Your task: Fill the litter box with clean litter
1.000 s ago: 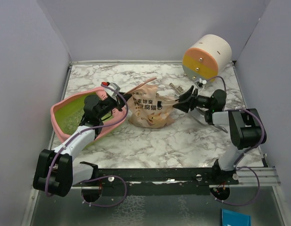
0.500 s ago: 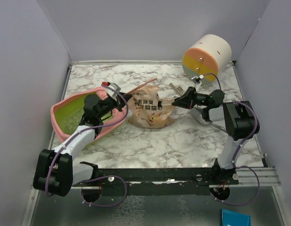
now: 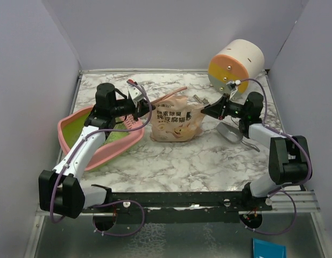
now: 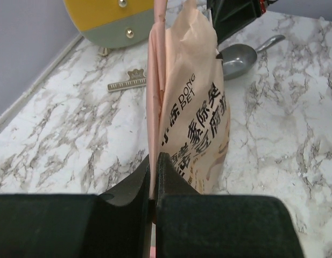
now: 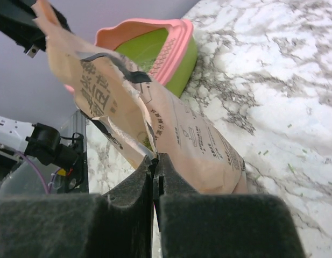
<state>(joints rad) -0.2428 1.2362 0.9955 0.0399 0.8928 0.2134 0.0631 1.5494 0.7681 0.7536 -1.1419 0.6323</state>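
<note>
Nearest you on the marble table (image 3: 198, 161), at the left, your litter box (image 3: 104, 153) lies flat with its pink wall toward the arm bases and its yellow-green inside up; your left arm reaches across over it. Just past its right end, near the middle of the table, the tan cat-litter pouch (image 3: 175, 122) stands upright, held between both arms. Your left gripper (image 4: 154, 172) is clenched on the pouch's left edge, jaws pressed together on the thin seam. Your right gripper (image 5: 154, 164) is pinched tight on the opposite edge, the crinkled paper caught between its fingers. Clean litter is visible inside the litter box. To the right of the pouch, under the right arm, the grey metal scoop (image 3: 230, 132) lies on the marble. Farthest away, in the back right corner, sits the round cream, orange and yellow drawer unit (image 3: 235, 65)
</note>
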